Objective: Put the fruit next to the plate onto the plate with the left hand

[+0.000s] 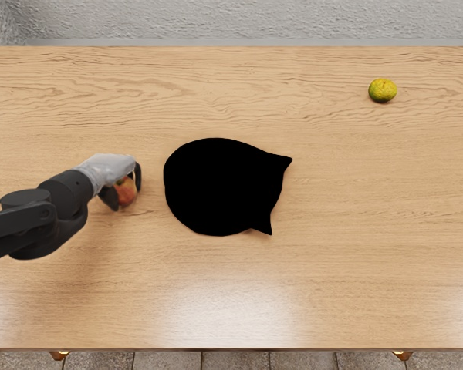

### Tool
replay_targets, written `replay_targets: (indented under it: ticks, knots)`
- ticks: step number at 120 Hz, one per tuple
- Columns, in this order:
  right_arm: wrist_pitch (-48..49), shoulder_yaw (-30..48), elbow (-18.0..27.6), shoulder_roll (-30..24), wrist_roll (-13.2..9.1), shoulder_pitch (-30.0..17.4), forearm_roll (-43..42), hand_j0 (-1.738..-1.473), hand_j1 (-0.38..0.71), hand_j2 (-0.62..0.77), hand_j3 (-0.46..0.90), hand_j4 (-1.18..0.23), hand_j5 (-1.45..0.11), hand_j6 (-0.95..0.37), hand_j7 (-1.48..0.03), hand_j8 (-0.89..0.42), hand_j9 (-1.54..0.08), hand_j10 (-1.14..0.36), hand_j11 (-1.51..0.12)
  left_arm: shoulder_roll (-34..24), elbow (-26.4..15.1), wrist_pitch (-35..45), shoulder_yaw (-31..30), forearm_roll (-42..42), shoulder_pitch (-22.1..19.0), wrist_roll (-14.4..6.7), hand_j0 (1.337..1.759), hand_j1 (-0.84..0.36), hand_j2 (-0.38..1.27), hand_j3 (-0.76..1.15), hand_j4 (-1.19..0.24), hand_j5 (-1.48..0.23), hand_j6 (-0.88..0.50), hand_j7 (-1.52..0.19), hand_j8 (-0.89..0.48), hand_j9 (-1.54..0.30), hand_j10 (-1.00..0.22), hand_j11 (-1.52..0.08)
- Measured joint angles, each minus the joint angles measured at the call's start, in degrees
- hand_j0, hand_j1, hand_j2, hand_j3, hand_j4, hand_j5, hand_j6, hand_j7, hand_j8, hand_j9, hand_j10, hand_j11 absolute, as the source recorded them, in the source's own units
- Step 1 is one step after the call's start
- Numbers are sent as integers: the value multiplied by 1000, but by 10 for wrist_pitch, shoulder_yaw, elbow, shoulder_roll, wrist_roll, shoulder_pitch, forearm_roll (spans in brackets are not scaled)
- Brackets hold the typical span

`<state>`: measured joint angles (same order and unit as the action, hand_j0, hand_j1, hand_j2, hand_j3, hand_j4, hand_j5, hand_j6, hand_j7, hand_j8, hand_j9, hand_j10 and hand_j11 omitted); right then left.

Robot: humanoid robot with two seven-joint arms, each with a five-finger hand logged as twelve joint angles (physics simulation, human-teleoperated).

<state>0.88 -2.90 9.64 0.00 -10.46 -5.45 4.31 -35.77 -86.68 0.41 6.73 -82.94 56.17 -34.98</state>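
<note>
1. The left hand (108, 171), on a dark arm from the left edge, has its dark fingers curled down around the small red-orange round fruit (126, 193).
2. That fruit is in the grip just left of the flat black cat-head-shaped plate (220, 185) — near its rim, not on it.
3. Well apart, at the back right of the light wooden table (309, 293) — a yellow-green round citrus (383, 90), alone.
</note>
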Motion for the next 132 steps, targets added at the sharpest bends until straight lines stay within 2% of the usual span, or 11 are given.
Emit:
replay_targets:
  ticks: [9,39,50,60,111,132]
  knots:
    - [0,0,0,0,0,0,0,-1658,-349,0,0,0,0,0,0,0,0,0,0,1,0,-3,3,4,7,0,1650,-296,275,0,-582,-930,-394,-946,-426,-965,-696,-968]
    - [0,0,0,0,0,0,0,-1658,-349,0,0,0,0,0,0,0,0,0,0,-13,-1,-34,8,39,81,0,1649,-315,290,0,-556,-983,-367,-970,-401,-993,-711,-997]
    - [0,0,0,0,0,0,0,-1658,-349,0,0,0,0,0,0,0,0,0,0,-2,-3,-51,8,61,114,0,1649,-319,303,0,-546,-989,-358,-968,-397,-995,-712,-1000]
    - [0,0,0,0,0,0,0,-1658,-349,0,0,0,0,0,0,0,0,0,0,7,-5,-59,8,74,126,0,1649,-324,302,0,-541,-992,-351,-968,-396,-995,-711,-1000]
    - [0,0,0,0,0,0,0,-1658,-349,0,0,0,0,0,0,0,0,0,0,130,-10,-59,35,83,125,0,1650,-301,276,0,-556,-987,-380,-957,-407,-987,-707,-994]
    - [0,0,0,0,0,0,0,-1658,-349,0,0,0,0,0,0,0,0,0,0,151,-2,-54,32,67,91,0,1650,-268,236,0,-586,-976,-407,-956,-436,-987,-707,-993]
